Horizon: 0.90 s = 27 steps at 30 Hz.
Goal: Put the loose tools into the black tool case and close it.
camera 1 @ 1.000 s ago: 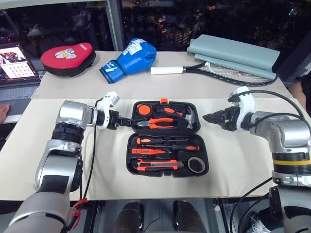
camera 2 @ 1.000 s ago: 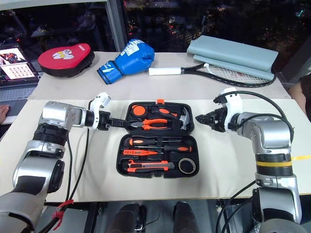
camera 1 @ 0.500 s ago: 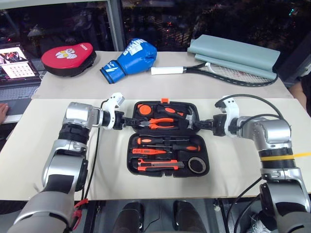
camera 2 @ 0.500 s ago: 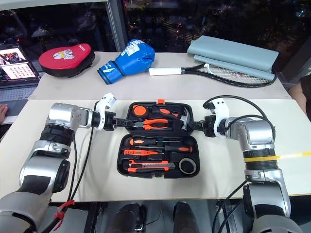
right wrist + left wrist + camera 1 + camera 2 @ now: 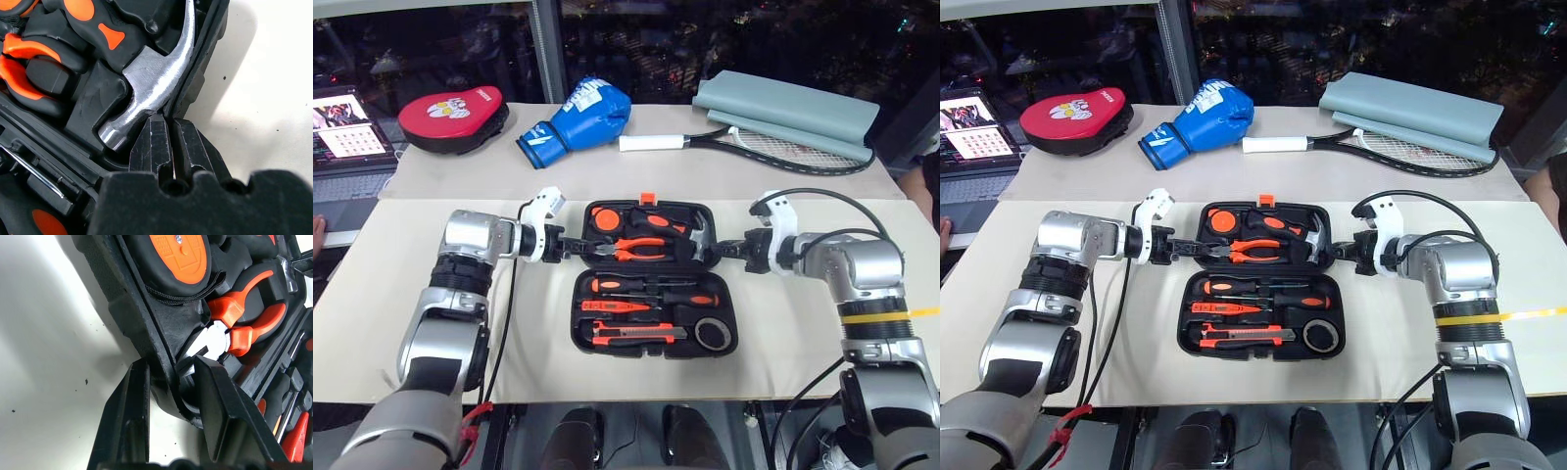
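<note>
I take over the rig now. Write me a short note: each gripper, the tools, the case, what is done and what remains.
Left gripper: closed on the left rim of the case's far half.
Right gripper: shut at that half's right rim, beside the hammer.
Case: lying open on the table.
Tools: screwdrivers, tester, knife and tape roll sit in the near half's recesses.
Done: tools packed.
Left: fold the far half over and latch it.
</note>
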Each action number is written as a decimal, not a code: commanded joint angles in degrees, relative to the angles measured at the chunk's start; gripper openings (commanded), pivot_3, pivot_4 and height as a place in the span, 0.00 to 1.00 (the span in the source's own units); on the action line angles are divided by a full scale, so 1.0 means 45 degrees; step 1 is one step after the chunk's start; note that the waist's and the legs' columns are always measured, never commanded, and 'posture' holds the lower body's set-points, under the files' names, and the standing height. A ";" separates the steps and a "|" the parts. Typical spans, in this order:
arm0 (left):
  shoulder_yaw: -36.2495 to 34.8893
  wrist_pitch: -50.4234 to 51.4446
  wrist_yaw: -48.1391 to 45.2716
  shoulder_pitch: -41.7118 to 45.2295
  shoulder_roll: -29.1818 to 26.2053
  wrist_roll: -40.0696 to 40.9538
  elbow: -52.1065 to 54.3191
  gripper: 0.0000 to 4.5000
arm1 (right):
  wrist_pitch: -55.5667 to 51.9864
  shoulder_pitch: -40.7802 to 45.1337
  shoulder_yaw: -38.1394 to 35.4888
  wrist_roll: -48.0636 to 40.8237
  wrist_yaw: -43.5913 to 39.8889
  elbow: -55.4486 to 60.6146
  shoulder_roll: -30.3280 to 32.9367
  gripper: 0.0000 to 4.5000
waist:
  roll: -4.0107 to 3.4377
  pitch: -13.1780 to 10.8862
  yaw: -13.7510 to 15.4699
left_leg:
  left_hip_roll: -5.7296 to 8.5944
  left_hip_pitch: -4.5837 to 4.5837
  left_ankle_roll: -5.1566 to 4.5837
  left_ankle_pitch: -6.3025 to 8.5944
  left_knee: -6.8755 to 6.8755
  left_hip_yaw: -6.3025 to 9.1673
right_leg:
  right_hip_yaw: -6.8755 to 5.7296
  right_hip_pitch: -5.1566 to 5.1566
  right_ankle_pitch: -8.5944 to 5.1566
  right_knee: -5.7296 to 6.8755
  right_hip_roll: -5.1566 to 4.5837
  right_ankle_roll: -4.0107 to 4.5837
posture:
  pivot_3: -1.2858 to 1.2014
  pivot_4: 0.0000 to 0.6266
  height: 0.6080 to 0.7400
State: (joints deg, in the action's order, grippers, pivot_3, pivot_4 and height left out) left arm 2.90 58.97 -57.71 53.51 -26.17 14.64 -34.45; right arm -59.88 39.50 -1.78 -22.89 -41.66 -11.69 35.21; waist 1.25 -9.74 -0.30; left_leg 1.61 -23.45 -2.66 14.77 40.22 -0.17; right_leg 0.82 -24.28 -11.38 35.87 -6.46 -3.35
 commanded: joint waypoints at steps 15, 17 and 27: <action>-0.0604 -0.9047 0.1463 -0.2668 0.2650 -0.0293 0.3942 0.20 | 0.7681 -0.2444 -0.1147 0.1622 0.0665 0.3213 -0.1139 0.00 | 0.0002 -0.0003 0.0016 | 0.0024 -0.0209 0.0114 -0.0069 -0.0057 -0.0017 | 0.0017 -0.0243 0.0011 -0.0007 -0.0016 0.0005 | 0.52 0.24 0.97; -0.0398 -1.0120 0.1602 -0.3194 0.2630 -0.0703 0.4149 0.20 | 0.8512 -0.3184 -0.1199 0.1916 0.0796 0.3486 -0.1320 0.00 | 0.0002 -0.0003 0.0015 | 0.0027 -0.0212 0.0104 -0.0063 -0.0068 -0.0024 | 0.0021 -0.0252 0.0011 -0.0013 -0.0017 0.0005 | 0.52 0.24 0.97; -0.0356 -1.4098 0.3031 -0.4413 0.2560 -0.1964 0.4189 0.20 | 1.2943 -0.5983 -0.1132 0.3830 0.1556 0.4323 -0.1273 0.00 | 0.0002 -0.0003 0.0022 | 0.0035 -0.0132 0.0039 -0.0046 -0.0047 -0.0021 | 0.0026 -0.0181 0.0012 -0.0013 -0.0015 0.0009 | 0.52 0.24 0.97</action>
State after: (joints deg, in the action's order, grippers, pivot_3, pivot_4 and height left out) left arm 0.37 0.61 -45.28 32.34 -15.61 5.69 -18.34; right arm -6.37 13.26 -9.02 -6.33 -34.12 2.29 29.58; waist 1.26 -9.76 -0.21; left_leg 1.77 -24.02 -2.47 14.54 40.02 -0.26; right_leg 0.94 -25.09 -11.32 35.81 -6.52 -3.30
